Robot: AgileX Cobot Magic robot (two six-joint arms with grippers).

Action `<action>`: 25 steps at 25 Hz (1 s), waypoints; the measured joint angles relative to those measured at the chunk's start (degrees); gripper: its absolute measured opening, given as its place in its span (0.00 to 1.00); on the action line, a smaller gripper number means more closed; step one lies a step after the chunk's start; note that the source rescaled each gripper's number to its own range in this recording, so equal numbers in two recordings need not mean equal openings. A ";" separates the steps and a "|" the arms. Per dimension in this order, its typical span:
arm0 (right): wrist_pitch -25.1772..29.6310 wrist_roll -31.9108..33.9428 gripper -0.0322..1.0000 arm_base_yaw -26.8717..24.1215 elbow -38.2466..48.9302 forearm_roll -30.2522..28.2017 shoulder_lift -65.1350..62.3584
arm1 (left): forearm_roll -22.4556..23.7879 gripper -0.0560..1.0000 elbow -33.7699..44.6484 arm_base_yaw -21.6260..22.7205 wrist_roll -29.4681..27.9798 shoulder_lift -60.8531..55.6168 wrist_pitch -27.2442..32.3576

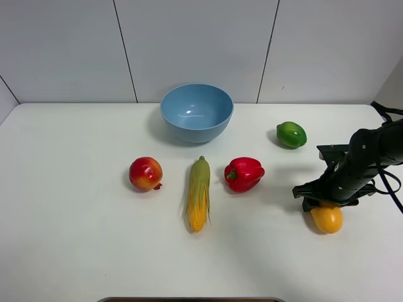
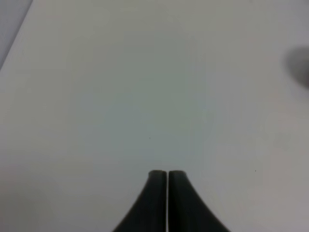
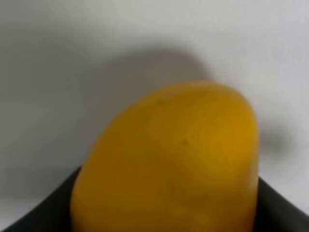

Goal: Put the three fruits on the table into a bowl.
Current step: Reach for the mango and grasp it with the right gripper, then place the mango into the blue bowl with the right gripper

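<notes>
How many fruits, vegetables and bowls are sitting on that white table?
Fruits: 3 (mango, green fruit, pomegranate)
Vegetables: 2 (corn cob, bell pepper)
Bowls: 1 (light-blue bowl)
Total: 6

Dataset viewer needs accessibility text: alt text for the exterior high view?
The right gripper sits over an orange-yellow mango at the right of a white table. An empty light-blue bowl stands at the back; in front lie a pomegranate, corn cob and red bell pepper in a row, with a green fruit right of the bowl.
</notes>
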 joint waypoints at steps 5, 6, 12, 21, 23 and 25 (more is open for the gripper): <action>0.22 0.00 0.59 0.00 0.00 -0.06 0.03 | 0.00 0.05 0.00 0.00 0.00 0.00 0.00; 0.22 0.00 0.59 0.00 0.00 -0.06 0.03 | 0.00 0.05 0.00 0.00 0.00 0.00 0.00; 1.95 0.00 0.59 0.00 0.08 0.07 -1.24 | 0.00 0.05 0.00 0.00 0.00 0.00 0.00; 6.72 0.00 0.59 0.00 0.19 0.58 -17.29 | 0.00 0.05 0.00 0.00 0.00 0.00 0.00; 7.85 0.00 0.59 0.00 0.19 0.64 -21.52 | 0.00 0.05 0.00 0.00 0.00 0.00 0.00; 8.28 0.00 0.59 0.31 0.19 0.72 -25.37 | 0.00 0.05 0.00 0.00 0.00 0.00 0.00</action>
